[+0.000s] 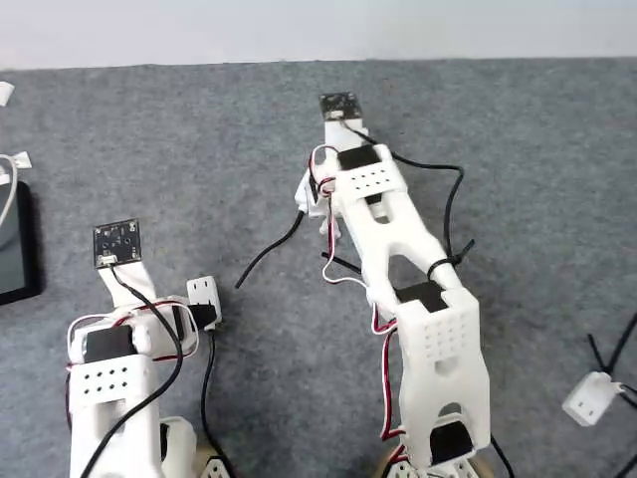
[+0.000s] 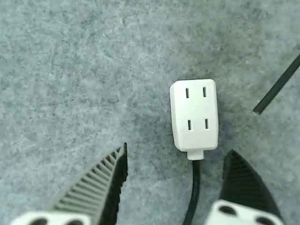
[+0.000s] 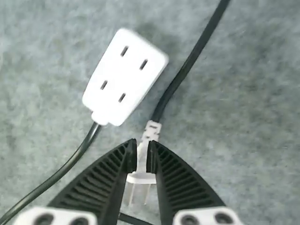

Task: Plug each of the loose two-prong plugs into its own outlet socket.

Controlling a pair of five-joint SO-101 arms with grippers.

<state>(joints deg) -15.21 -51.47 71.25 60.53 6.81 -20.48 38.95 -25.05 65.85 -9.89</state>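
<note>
Grey fuzzy mat point(image 2: 70, 70), left fingers point(image 2: 105, 183) spread near boxy white outlet point(image 2: 194, 115), right fingers point(image 3: 108, 180) pinching seemingly two-pronged plug point(image 3: 139, 177).

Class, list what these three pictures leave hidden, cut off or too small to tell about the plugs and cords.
Right wrist view: the right pincer hides most of the plug it grips.
High view: the right arm covers that pincer and plug.
Left wrist view: the edge cuts off the black cord.
High view: the white block has its cord cut off by the edge.
</note>
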